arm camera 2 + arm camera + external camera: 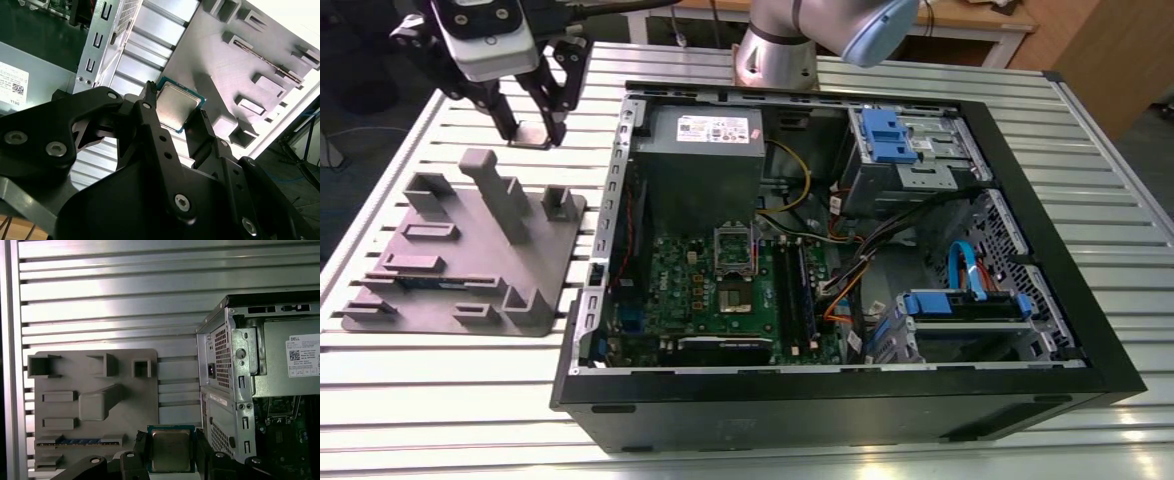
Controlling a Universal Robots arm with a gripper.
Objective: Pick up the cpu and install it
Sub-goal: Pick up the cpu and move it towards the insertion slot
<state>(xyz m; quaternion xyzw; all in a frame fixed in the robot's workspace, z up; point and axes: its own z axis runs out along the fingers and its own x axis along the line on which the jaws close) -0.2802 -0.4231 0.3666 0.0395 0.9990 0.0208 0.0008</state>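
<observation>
I am pinching the cpu (170, 450) by two opposite edges in my gripper (531, 130), holding it aloft just outside the computer case (827, 405).

Second wrist view: one side of the cpu (179, 104) is hidden behind the fingers (152, 132) of the hand (176, 106) clamping it. First wrist view: the computer case (227, 390) is cut off by the picture's edge. Exterior view: the arm (781, 40) is cut off at the top edge.
</observation>
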